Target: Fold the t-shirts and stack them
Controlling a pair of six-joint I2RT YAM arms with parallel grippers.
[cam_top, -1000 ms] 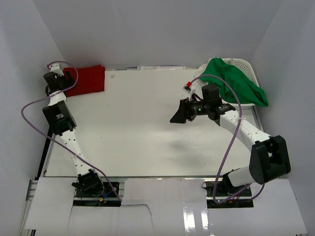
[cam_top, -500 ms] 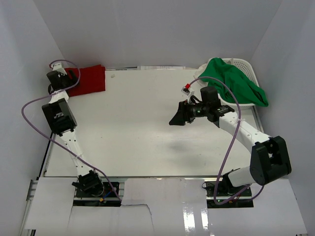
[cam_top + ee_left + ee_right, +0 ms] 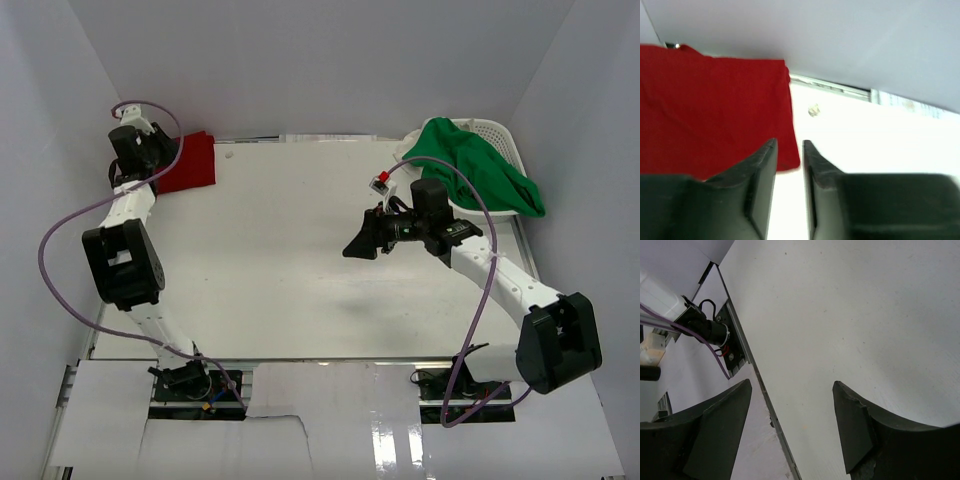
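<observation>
Risks first:
- The green t-shirt (image 3: 478,172) is heaped unfolded in the basket (image 3: 497,130) and spills over its near and right rim. A pull on one edge would likely drag or tip the light basket with it. A deep pinch might catch a slot.
- The left claw (image 3: 789,144) hangs high just beside the near corner of the red t-shirt (image 3: 715,110). A low sideways sweep there could snag the hem and rumple the flat rectangle.

Claws:
- Left claw: narrow slit, nothing between the fingers.
- Right claw (image 3: 792,390): spread wide, empty, above the bare mid surface (image 3: 290,270), short of the basket.

Places:
- Red shirt at the far-left corner of the surface, against the wall.
- Green shirt at the far right.
- The two are well apart, so nothing is stacked yet.

Containers: one white slotted basket, holding only the green shirt.
</observation>
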